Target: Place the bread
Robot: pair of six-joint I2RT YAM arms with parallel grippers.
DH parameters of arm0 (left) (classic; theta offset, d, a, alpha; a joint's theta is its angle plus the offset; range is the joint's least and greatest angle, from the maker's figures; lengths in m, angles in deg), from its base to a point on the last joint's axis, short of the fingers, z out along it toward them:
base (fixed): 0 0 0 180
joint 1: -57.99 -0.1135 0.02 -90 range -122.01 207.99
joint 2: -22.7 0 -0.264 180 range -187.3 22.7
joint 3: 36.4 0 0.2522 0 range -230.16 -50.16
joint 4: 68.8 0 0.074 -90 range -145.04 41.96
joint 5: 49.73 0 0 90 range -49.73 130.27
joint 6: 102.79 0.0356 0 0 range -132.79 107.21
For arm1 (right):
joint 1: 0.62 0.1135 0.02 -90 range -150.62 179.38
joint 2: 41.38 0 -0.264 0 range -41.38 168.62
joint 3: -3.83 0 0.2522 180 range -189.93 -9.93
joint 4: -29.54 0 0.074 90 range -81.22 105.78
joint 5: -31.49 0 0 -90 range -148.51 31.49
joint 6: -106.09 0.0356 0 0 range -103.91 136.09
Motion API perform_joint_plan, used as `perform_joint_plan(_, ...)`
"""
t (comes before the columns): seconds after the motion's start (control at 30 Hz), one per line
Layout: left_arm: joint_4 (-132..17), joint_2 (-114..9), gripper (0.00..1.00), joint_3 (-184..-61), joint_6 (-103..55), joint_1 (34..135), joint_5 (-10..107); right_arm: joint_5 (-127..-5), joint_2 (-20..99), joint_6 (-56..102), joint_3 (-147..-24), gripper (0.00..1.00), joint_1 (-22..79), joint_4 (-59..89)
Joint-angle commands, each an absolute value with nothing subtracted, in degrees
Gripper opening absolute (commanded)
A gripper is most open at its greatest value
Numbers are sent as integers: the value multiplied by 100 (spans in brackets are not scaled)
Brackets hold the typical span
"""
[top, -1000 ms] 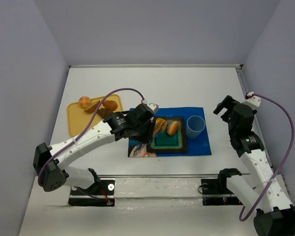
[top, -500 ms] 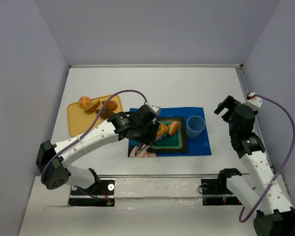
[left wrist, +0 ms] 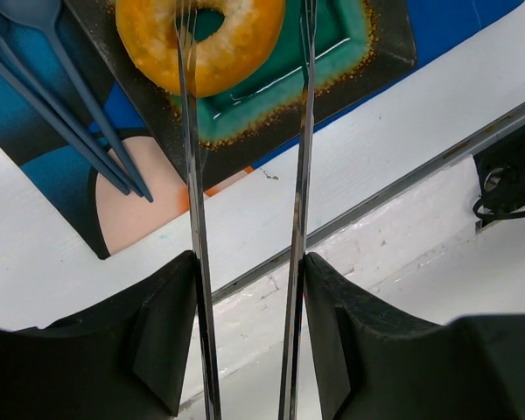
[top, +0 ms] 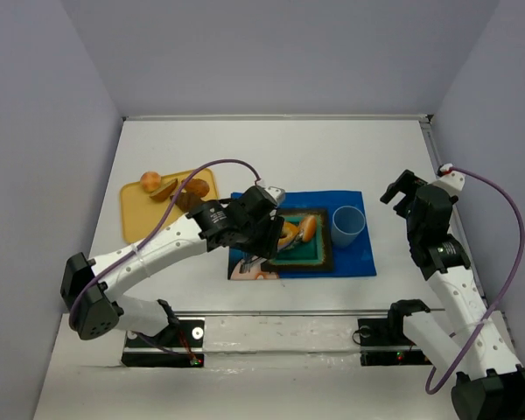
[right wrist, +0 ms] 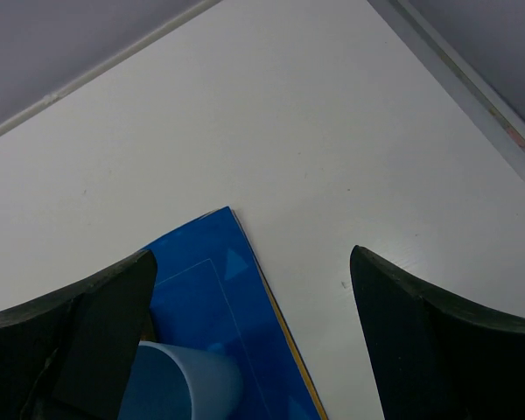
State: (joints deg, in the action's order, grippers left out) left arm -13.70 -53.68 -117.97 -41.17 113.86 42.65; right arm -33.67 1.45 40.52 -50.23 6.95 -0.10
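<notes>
The main danger comes from the left tool [left wrist: 247,17]. Its two thin fingers stand partly open and, as far as I can judge, they hold nothing. One finger crosses the ring of the bagel [left wrist: 245,63] near the hole, and the other stands just beside the outer edge of the bagel, over the teal bottom of the square plate [left wrist: 245,150]. If the arm rises at an angle or turns, the finger near the hole can catch the ring and drag the bagel over the dark rim onto the placemat [top: 350,255]. A sideways pull can also push the bagel against the oval roll [top: 307,227], which lies on the same plate, or against the blue cutlery [left wrist: 79,114] just beside the plate. I think a straight withdrawal with wider fingers is safer. I cannot tell whether the fingertip touches the bagel.

The right tool [right wrist: 252,258] is wide open and empty, well apart from the plate, so I expect little trouble from it.

The room is a box of plain pale grey walls [top: 271,52]. The white counter [top: 332,157] looks smooth and hard, so a dropped piece could roll. The blue placemat lies flat on it. An orange tray [top: 140,223] with more bread pieces is at the left, and a light blue cup [top: 347,224] stands on the placemat near the plate.
</notes>
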Motion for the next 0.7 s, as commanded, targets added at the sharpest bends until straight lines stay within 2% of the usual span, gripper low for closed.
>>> perform_joint_plan(0.0, -1400, -4946, 59, -12117, -4091, 11415, 4213, -3346, 99, 4044, -5010, 97, 685, 242)
perform_joint_plan(0.33, -1162, -4875, 53, -12793, -4153, 11415, 3518, -3364, 28, 4009, -5010, 97, 685, 242)
perform_joint_plan(0.67, -1829, -5025, 44, -12997, -4381, 11117, 1892, -3355, 55, 4009, -5019, 97, 685, 234)
